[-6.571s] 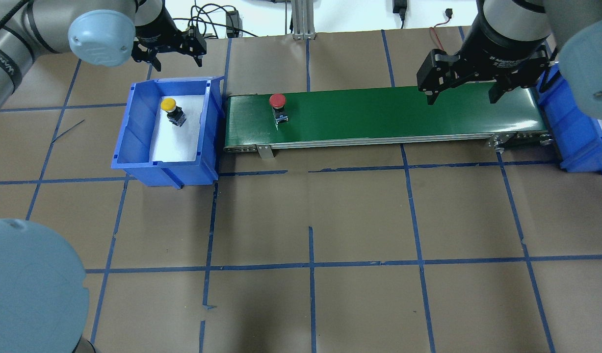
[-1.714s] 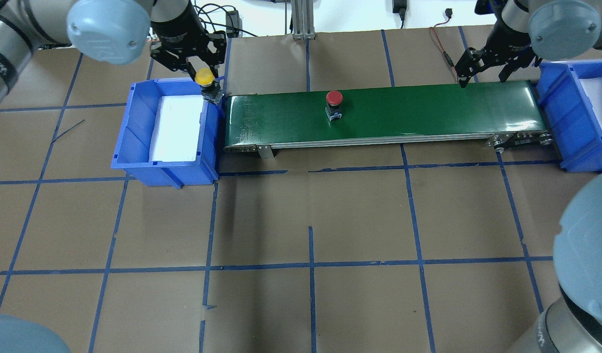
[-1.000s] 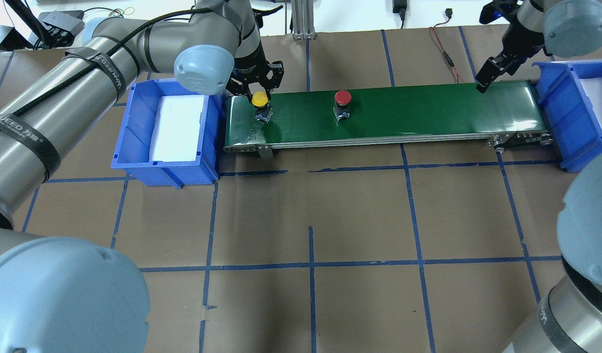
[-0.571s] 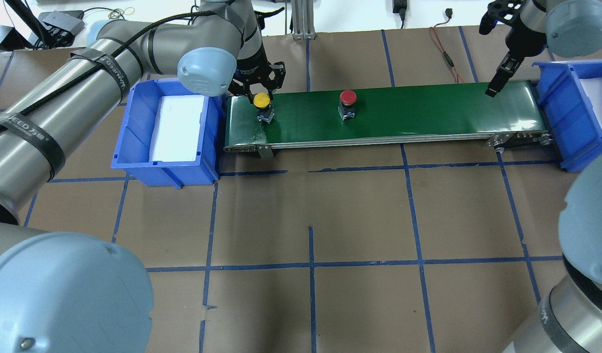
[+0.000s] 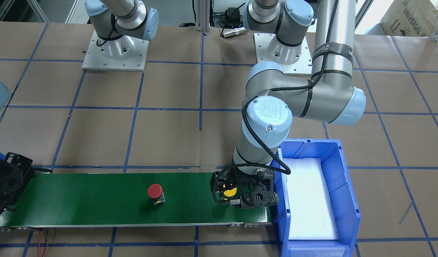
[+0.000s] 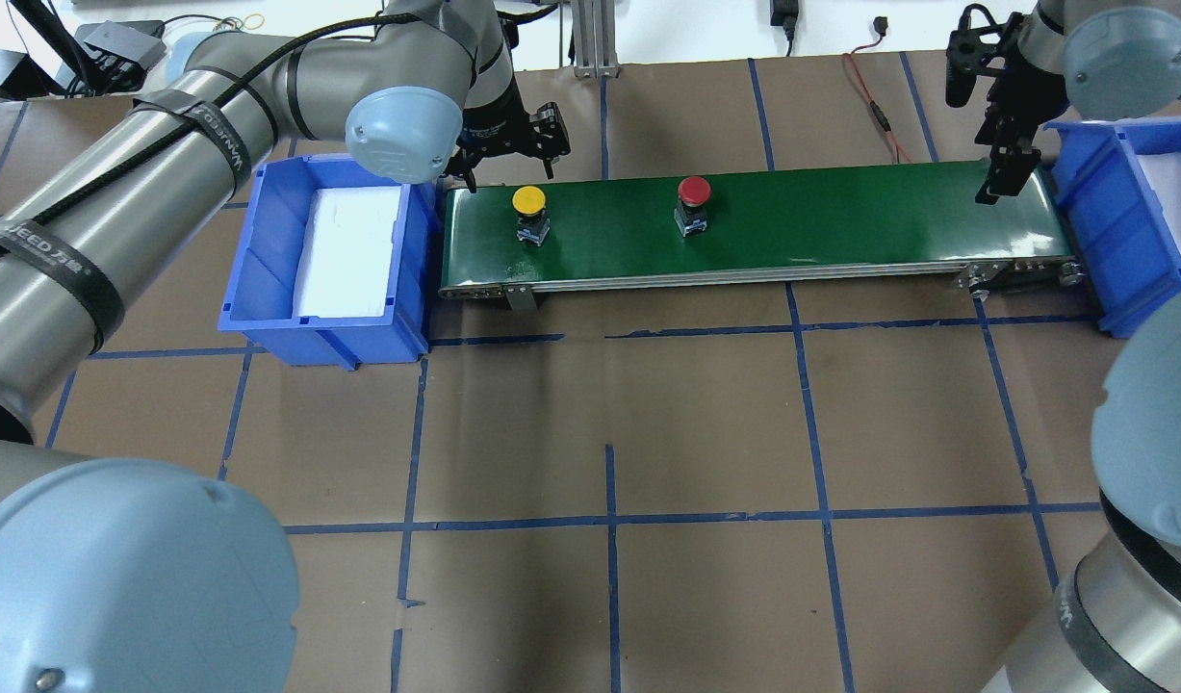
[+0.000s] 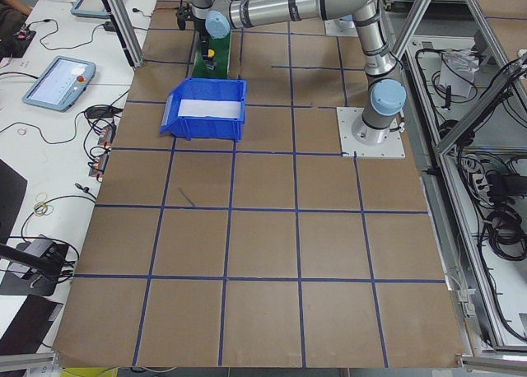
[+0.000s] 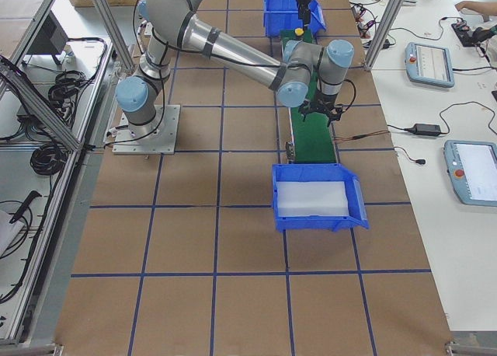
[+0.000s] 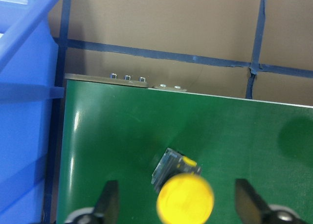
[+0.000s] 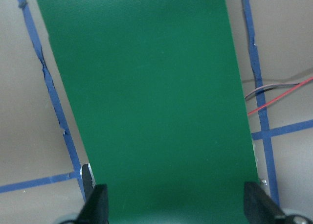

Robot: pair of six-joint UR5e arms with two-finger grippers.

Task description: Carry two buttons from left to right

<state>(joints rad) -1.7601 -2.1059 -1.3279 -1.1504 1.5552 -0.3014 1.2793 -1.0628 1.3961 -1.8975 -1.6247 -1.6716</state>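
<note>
brown-papered bench (image 6: pixel 706 423) carries a green belt (image 6: pixel 840 221): yellow button (image 6: pixel 528 200) upright at the belt's left end, red button (image 6: pixel 693 190) mid-belt. left tool (image 6: pixel 510 173) gapes wide just above the yellow button, right tool (image 10: pixel 177 204) wide over the belt's right end. a clipped cap could topple the yellow button; a mistimed grab could miss the red button.

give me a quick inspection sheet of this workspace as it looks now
Surface: brown paper-covered table with blue tape grid; green conveyor belt runs between a left blue plastic bin and a right blue plastic bin.
Job's things: yellow-capped push button upright at the belt's left end; red-capped push button upright further along; neither is in the right bin.
Clutter: nothing seen.
Grippers: left gripper open, above the yellow button, not touching; right gripper open over the belt's right end.
Cables: black cable strapped along the left arm; red wire behind the belt.
Surroundings: tablet-style control pendants on side benches.
</note>
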